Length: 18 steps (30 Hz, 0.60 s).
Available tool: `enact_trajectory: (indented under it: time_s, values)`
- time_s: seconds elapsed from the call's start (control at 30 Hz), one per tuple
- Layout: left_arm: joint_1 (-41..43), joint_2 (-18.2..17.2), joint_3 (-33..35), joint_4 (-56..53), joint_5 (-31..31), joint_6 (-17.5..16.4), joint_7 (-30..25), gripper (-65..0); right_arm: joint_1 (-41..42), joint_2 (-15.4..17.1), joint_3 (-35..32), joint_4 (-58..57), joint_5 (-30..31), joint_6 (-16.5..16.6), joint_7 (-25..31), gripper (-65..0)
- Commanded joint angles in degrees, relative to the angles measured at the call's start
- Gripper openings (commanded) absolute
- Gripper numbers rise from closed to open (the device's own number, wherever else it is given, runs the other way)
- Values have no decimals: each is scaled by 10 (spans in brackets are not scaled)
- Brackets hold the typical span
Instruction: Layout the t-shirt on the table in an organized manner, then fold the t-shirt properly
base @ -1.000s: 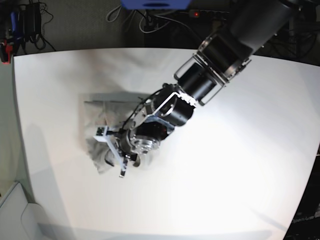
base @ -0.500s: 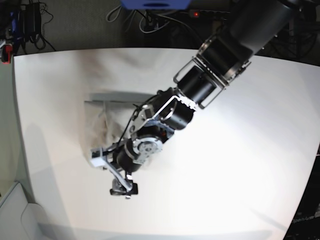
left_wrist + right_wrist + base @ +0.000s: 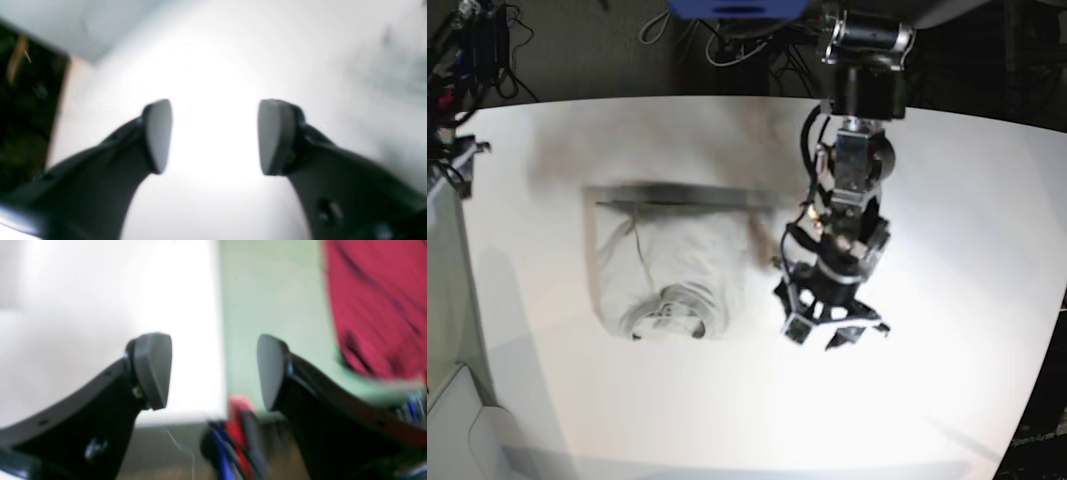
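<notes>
Nearest the base camera the table (image 3: 757, 410) lies bare, and just beyond that the left gripper (image 3: 832, 328) hangs over it with its jaws spread and nothing between them. Just to its side the t-shirt (image 3: 667, 265) lies folded into a rough rectangle, apart from the gripper. Farther back, the left arm (image 3: 852, 160) stands nearly upright; the right gripper (image 3: 213, 370) is spread too, empty, over the table's edge with red cloth (image 3: 373, 306) beyond.

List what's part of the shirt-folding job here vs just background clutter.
Job:
- t-shirt, folded on the table
- table
- left gripper, open, empty, beside the shirt
- right gripper, open, empty

Clutter:
- cables behind the table
- red cloth off the table
</notes>
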Motion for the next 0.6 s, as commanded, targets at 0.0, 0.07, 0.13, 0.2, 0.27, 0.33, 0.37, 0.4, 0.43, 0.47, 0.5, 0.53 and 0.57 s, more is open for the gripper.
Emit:
enact_trajectory:
  time_s: [0.0, 0.07, 0.13, 0.2, 0.27, 0.33, 0.37, 0.4, 0.43, 0.47, 0.5, 0.53, 0.57]
  values:
    - [0, 6, -16, 22, -6, 0, -18, -350, 18, 3, -17, 9, 11, 6, 16, -262]
    - [29, 6, -50, 35, -7, -4, -18, -428, 48, -16, -62, 8, 10, 6, 16, -309]
    - [57, 6, -71, 51, -8, -4, -18, -490, 75, -37, -107, 8, 10, 6, 16, -388]
    - [84, 6, -80, 76, -8, -4, -18, -528, 88, -56, -147, 7, 10, 6, 16, -473]
    - [107, 6, -82, 106, -9, -4, -18, -554, 93, -73, -192, 1, 10, 6, 16, -565]
    - [121, 6, -82, 131, -9, -4, 0, -565, 100, -88, -231, -20, 10, 6, 17, -631]
    - [124, 6, -80, 143, -9, -4, 23, -566, 107, -94, -250, -33, 10, 6, 16, -650]
    - [128, 6, -79, 153, -12, -4, 44, -567, 110, -98, -264, -46, 10, 6, 16, -650]
    - [129, 6, -79, 165, -24, -4, 67, -568, 112, -103, -275, -60, 10, 6, 17, -650]
    - [130, 6, -80, 180, -46, -4, 86, -568, 112, -109, -287, -76, 10, 6, 21, -650]
    - [131, 6, -81, 195, -71, -4, 108, -568, 112, -113, -296, -93, 10, 6, 22, -650]
    - [131, 6, -82, 212, -93, -4, 123, -568, 112, -115, -302, -111, 10, 6, 23, -650]
    - [136, 6, -82, 226, -112, -4, 139, -568, 112, -116, -309, -126, 10, 6, 24, -650]
